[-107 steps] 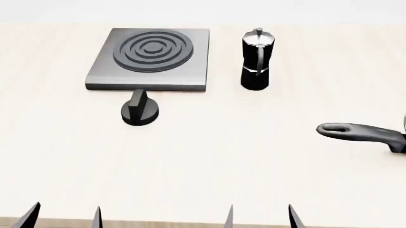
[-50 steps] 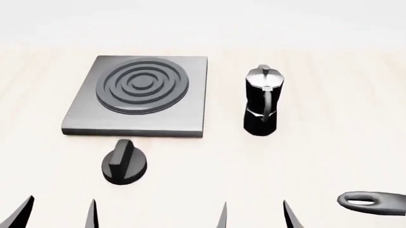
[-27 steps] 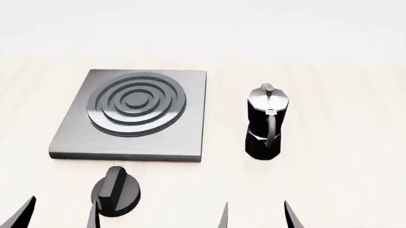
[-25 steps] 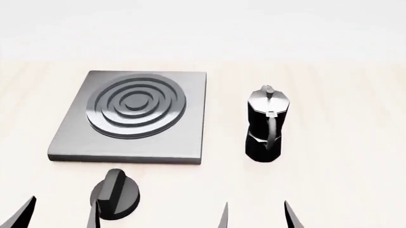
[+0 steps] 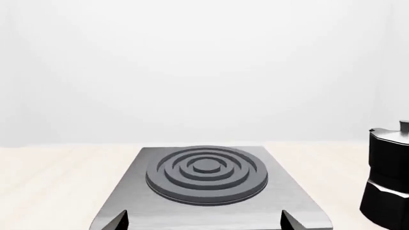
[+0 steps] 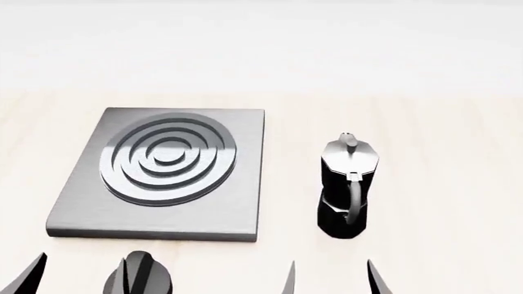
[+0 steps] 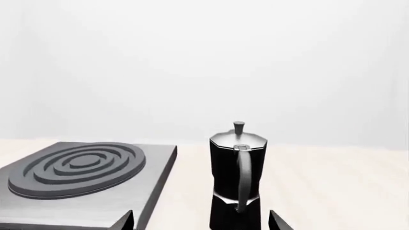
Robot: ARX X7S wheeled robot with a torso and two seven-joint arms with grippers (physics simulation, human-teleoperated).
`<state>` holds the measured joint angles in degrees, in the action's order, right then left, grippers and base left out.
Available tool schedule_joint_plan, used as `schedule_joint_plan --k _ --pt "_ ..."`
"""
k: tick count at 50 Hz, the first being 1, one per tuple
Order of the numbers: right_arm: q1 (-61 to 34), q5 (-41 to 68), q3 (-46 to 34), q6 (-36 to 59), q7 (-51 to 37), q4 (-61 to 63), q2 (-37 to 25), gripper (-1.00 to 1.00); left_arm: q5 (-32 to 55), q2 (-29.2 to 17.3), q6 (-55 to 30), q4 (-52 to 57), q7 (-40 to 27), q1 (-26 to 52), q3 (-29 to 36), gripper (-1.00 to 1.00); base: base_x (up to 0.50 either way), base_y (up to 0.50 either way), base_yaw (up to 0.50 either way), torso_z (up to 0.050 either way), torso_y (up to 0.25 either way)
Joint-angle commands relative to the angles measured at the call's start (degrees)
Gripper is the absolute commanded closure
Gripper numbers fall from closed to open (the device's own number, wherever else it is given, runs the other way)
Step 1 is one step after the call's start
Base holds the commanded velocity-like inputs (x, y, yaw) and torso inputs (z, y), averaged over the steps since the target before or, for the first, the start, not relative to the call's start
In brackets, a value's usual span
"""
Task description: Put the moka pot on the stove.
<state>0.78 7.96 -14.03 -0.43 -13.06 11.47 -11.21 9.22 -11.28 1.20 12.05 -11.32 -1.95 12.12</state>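
The moka pot (image 6: 347, 187) stands upright on the pale table, right of the stove (image 6: 168, 160), with its handle turned toward me. The grey stove plate has nothing on its dark rings. My left gripper (image 6: 79, 279) is open and empty at the lower edge, in front of the stove (image 5: 204, 172), with the moka pot (image 5: 388, 184) off to its side. My right gripper (image 6: 331, 280) is open and empty just in front of the moka pot (image 7: 238, 177). The left gripper (image 5: 203, 223) and right gripper (image 7: 201, 223) each show only two dark fingertips set wide apart.
A short black round knob (image 6: 143, 280) sits on the table in front of the stove's near edge, partly cut off, beside my left gripper's inner fingertip. In the right wrist view the stove (image 7: 76, 172) lies beside the pot. Pale tabletop (image 6: 441, 184) stretches right of the pot.
The view has closed in on the table: stove, pot and knob have slid down the head view and look larger. The pan handle has left the view. Both grippers stay open.
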Motion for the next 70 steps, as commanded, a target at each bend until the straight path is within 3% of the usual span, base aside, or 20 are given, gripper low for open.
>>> schedule_joint_plan --k 1,70 --pt "-0.15 0.46 -0.26 -0.05 -0.48 -0.69 -0.33 -1.0 0.43 -0.35 0.1 -0.17 -0.45 0.14 0.26 -1.0 0.17 0.0 0.0 0.0 0.0" --pt "0.18 1.03 -3.28 -0.45 -2.86 1.39 -2.15 -1.0 2.31 -2.64 1.0 0.81 -2.29 -0.44 1.95 -1.0 0.0 0.08 0.0 0.0 0.0"
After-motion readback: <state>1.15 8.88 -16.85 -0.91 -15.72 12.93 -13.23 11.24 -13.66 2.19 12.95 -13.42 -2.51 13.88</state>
